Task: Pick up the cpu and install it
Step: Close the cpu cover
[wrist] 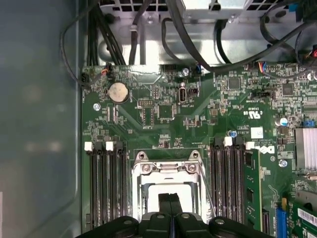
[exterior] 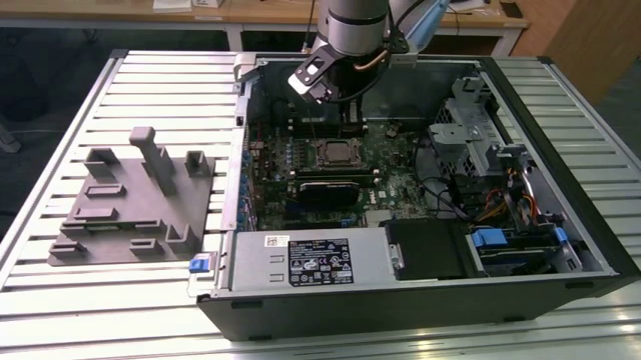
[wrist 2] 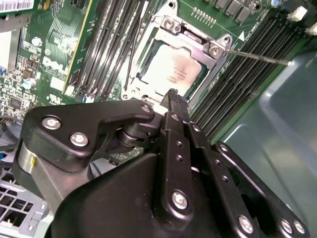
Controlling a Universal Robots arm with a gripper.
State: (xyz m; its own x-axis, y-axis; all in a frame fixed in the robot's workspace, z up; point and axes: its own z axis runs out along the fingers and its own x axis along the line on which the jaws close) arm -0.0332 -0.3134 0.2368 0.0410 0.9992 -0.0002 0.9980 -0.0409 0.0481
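Your pincer [wrist 2: 173, 95] has its two black fingers pressed flat together with nothing between them, so you are carrying nothing. The cpu [wrist 2: 176, 72] lies flat, shiny top up, inside the metal socket frame [wrist 2: 218, 49] on the motherboard [wrist: 163, 114]. In the exterior view that spot is in the upper middle of the frame, inside the open computer case [exterior: 421, 300] and just above the black heatsink block [exterior: 326, 191]. The grey plastic fixture [exterior: 130, 202] stands well apart at the exterior view's left. The relation that matters to you is this: the cpu is straight below the fingertips, not off to a side. In both wrist views the tips overlap one edge of the chip, with most of its silver face showing beyond them. You cannot tell from these pictures whether the tips touch the chip or hang just over it. The chip is close to square, so it offers you no long axis. Its edges run parallel to the memory slots [wrist: 106, 183] on either side of the socket, and in the first wrist view the seam between the fingers lines up with those slots. A thin wire lever [wrist 2: 257, 57] juts out sideways from the frame. Judging from that, the chip looks seated but the frame may not be latched.
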